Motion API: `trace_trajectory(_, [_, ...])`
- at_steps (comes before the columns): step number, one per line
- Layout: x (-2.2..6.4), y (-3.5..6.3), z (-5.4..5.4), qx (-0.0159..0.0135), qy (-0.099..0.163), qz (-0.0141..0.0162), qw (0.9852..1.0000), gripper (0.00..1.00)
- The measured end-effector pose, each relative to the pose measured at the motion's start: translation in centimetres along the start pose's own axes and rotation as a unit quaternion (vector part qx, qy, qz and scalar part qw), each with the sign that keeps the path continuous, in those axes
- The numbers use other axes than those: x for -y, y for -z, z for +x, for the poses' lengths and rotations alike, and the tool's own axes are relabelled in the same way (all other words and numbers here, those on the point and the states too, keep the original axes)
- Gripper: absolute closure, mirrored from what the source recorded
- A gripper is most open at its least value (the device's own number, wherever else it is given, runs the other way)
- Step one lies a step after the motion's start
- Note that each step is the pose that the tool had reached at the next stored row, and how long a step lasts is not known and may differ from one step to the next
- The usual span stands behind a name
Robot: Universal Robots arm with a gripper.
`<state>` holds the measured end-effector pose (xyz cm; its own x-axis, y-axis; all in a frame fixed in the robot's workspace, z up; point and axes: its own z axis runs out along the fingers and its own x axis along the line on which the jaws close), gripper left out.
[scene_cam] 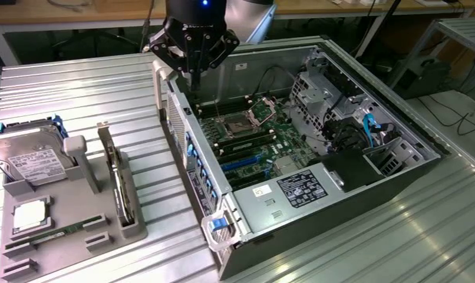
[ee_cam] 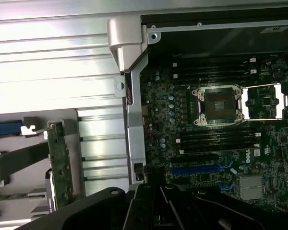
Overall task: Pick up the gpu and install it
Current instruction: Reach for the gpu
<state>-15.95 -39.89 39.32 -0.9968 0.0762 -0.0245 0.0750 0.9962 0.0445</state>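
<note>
Gripper [scene_cam: 197,81]: fingers together, nothing held, above edge of open computer case [scene_cam: 363,206].
Gpu [scene_cam: 115,177]: on edge in grey holder [scene_cam: 135,230], beside case, apart from gripper.

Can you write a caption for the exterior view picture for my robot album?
Shut gripper hovers above the open computer case; the gpu stands on edge in the grey holder.

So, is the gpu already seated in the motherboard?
No, the gpu stands on edge in the grey tray beside the open case.
</note>
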Motion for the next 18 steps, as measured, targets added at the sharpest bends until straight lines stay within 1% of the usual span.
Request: trace_trajectory(18, [0.08,0.03,1.01,-0.0001,0.0,0.0001,1.0,0.89])
